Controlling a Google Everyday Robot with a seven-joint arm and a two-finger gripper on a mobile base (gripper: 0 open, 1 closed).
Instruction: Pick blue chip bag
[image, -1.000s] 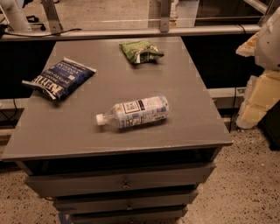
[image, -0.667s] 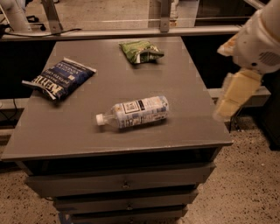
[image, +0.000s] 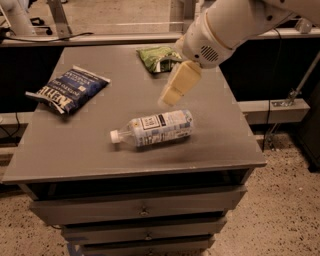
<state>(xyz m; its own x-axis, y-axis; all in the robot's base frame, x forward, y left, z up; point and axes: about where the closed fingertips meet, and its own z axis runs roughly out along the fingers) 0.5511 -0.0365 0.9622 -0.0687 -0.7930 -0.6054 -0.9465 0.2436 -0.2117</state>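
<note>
Hovering upper centre, the gripper (image: 170, 95) is wide open; the blue chip bag (image: 67, 90), left, is judged light, slippery, best pinched mid-body.

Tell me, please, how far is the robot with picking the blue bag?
Done: nothing grasped; the blue bag lies untouched on the left of the table. In hand: the gripper hangs above the middle, between the bottle and the green bag, carrying nothing. Left: cross to the blue bag, grasp it, lift it.
</note>
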